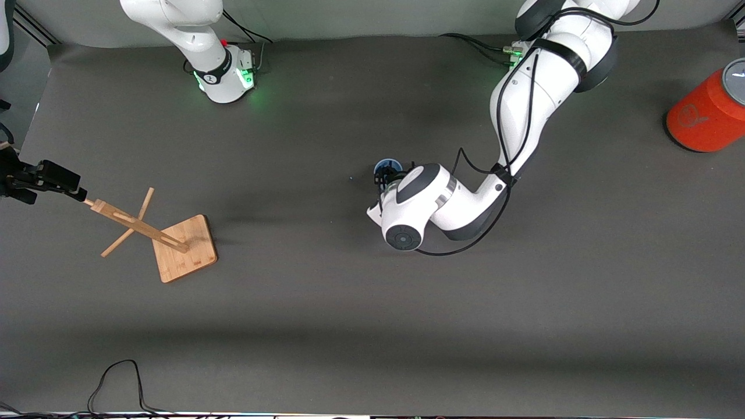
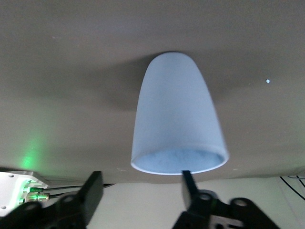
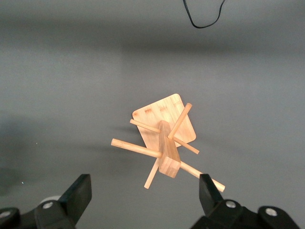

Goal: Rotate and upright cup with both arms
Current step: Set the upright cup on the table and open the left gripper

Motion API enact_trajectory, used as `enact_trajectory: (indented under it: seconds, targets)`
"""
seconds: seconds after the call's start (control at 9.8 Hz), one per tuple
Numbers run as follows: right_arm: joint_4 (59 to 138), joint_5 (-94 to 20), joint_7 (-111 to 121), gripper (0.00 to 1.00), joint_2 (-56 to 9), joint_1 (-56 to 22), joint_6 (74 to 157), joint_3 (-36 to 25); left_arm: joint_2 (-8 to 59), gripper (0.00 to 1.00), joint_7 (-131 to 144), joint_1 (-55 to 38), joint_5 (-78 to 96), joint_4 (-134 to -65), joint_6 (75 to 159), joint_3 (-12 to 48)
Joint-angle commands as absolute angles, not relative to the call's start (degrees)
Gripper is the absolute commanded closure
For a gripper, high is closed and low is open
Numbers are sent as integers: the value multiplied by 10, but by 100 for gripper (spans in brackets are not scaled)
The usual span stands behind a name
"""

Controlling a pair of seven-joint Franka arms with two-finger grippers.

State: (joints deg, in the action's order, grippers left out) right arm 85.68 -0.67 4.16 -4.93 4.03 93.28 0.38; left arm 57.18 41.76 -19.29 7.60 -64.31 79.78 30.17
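Now the cup (image 2: 177, 119) stands upright, mouth up, under the left gripper (image 2: 143, 193).
Its fingers sit spread at the rim, not clamping; the right gripper (image 3: 143, 195) waits wide over the wooden rack (image 3: 164, 138).

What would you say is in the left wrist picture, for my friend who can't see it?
A small light-blue cup stands upright on the dark grey table, open end up. The left gripper is at its rim with its black fingers spread open. A green light glows in one corner.
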Motion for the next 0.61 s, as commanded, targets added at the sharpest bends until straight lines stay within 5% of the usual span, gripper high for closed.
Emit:
enact_trajectory:
  seconds: [0.0, 0.51]
  targets:
    - [855, -1, 29, 0, -50, 41, 938, 8, 544, 0, 453, -194, 79, -629, 786, 294]
    - [855, -1, 29, 0, -50, 41, 938, 8, 477, 0, 471, -115, -62, -557, 772, 293]
